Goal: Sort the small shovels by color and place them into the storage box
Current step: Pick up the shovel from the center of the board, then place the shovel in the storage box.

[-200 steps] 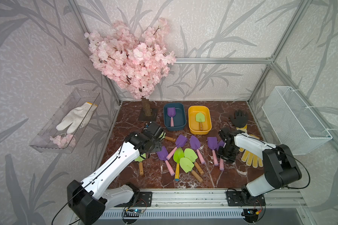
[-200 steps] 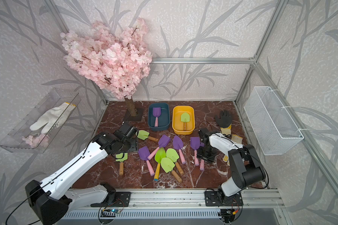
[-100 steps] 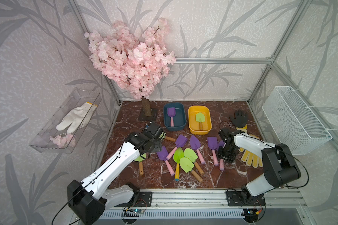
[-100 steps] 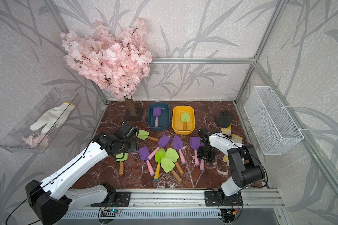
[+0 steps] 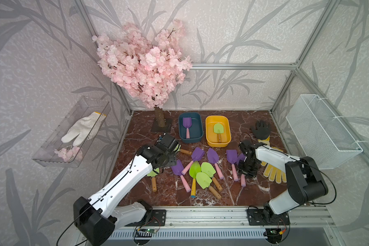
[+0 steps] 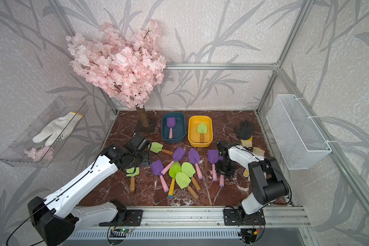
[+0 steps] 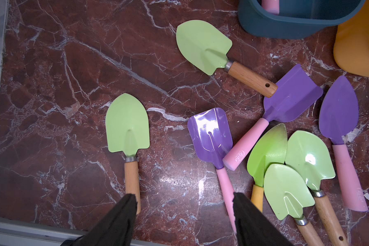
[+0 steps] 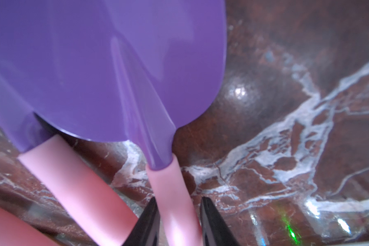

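- The marble table [image 5: 254, 191] carries everything. A pink blossom tree [image 5: 143, 64] stands at its back left corner.
- The left gripper [image 7: 183, 198] hangs above the table with its jaws apart and nothing between them. One tip is over a green shovel [image 7: 127, 125] with a wooden handle.
- The right gripper [image 8: 178, 200] is down at the marble, its jaws closing around the pink handle of a purple shovel [image 8: 115, 64]. That shovel lies flat on the table, just beside another purple one.
- The blue box [image 5: 180, 127] holds one purple trowel [image 5: 187, 123]. The yellow box [image 5: 208, 132] beside it holds one green trowel [image 5: 217, 128].
- The loose shovels [image 5: 195, 168] lie in front of the boxes between the arms, several overlapping.
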Available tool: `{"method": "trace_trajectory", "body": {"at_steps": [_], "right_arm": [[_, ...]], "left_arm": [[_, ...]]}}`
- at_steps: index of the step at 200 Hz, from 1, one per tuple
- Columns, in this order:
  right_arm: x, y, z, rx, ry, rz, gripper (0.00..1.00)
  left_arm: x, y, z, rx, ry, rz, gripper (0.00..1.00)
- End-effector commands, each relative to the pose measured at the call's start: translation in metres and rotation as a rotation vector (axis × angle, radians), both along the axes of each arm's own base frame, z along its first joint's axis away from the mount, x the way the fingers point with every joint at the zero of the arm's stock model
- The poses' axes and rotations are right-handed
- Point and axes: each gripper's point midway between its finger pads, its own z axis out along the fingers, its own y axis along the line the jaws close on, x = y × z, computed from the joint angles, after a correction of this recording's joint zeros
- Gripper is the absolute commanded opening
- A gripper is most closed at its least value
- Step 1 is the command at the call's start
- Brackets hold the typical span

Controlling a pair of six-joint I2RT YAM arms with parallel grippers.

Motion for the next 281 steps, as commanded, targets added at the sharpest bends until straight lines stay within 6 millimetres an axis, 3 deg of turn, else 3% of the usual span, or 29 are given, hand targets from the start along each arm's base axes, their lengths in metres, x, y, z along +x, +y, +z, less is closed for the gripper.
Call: {"method": "trace_trajectory", "body": {"at_steps": [1,66,147,229,281], "right_arm": [[-0.001,-0.004,-0.002,-0.013,0.009,-0.006,0.33],[0.002,-0.004,0.004,-0.019,-0.001,-0.005,0.30],[0.019,-0.015,0.042,-0.057,-0.082,0.014,0.27],[0.070,-0.013,0.128,-0.073,-0.285,0.122,0.21],[0.127,0.023,0.180,-0.019,-0.445,0.303,0.18]], "left_arm": [[-0.003,0.001,-0.002,0.008,0.008,-0.003,0.75],[-0.001,-0.001,-0.003,0.006,0.009,-0.010,0.75],[0.004,-0.006,-0.004,-0.001,0.007,-0.021,0.75],[0.006,-0.006,0.009,-0.012,-0.023,-0.024,0.75],[0.007,-0.003,0.025,-0.016,-0.060,-0.020,0.75]]}}
